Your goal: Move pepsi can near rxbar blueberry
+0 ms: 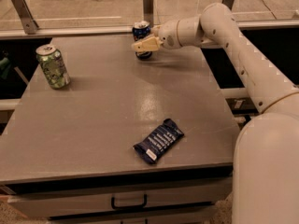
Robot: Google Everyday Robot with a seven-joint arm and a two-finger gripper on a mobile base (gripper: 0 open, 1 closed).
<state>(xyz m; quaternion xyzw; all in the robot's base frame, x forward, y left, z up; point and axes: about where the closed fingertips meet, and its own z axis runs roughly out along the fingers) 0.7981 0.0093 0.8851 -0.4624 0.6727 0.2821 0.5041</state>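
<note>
The pepsi can (140,31) stands upright at the far edge of the grey table (93,120), dark blue with a silver top. My gripper (140,45) reaches in from the right at the can's height and is open. Its near tan finger (147,43) crosses in front of the can's lower half; the other finger is hidden. The can rests on the table. The rxbar blueberry (158,140) lies flat near the front edge, a dark blue wrapper with white text, far from the can.
A green-and-white patterned can (53,66) stands at the table's left side. A metal rail with posts (148,3) runs behind the far edge. A drawer with a black handle (128,202) sits under the front edge. My white arm (243,64) spans the right side.
</note>
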